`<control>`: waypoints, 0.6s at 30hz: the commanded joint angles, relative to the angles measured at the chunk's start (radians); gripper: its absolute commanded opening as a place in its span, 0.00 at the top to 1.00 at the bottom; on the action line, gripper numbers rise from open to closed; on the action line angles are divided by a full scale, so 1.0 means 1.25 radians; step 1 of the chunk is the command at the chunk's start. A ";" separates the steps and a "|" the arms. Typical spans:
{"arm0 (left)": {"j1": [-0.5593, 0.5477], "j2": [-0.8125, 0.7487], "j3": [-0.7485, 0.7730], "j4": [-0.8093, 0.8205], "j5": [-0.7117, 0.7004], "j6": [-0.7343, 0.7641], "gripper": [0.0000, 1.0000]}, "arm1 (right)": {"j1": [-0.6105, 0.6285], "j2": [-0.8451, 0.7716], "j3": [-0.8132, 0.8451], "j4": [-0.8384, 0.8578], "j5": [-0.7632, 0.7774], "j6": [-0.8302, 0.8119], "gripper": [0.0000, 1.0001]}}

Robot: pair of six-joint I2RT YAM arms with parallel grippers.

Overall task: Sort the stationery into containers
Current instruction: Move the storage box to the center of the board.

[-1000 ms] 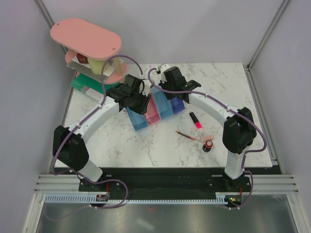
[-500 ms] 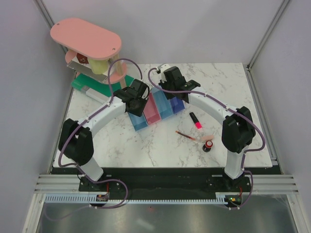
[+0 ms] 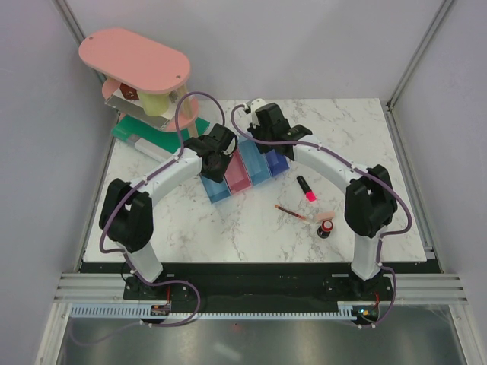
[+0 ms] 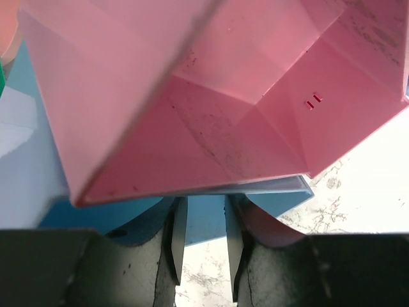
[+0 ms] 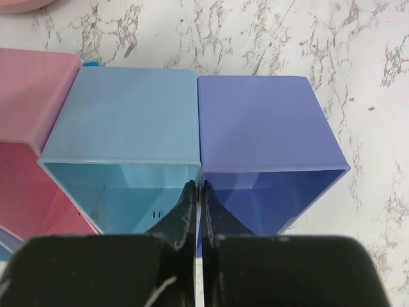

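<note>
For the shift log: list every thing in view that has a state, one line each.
light blue bin: upright, nothing seen inside.
purple-blue bin: upright, nothing seen inside.
left gripper: open, fingers apart.
right gripper: shut, tips at the seam between those two bins.
marker: capped, lying on the table.
red pen: lying on the table, not yet sorted.

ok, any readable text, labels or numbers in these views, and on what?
No readable words, brands or numbers in any view.
Pink bin: two short dashes on the inner wall, not characters.
Light blue bin: tiny dark marks on the inner wall, too small to read.
Green box: pale strip alongside, too small to read.
</note>
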 commanded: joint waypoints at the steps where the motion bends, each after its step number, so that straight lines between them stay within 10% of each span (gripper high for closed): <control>1: -0.006 0.013 0.019 0.017 -0.021 0.004 0.64 | -0.005 0.039 0.035 0.021 0.013 -0.009 1.00; 18: -0.006 0.030 0.046 0.055 0.030 0.071 0.68 | -0.048 0.109 0.062 0.023 0.061 0.006 1.00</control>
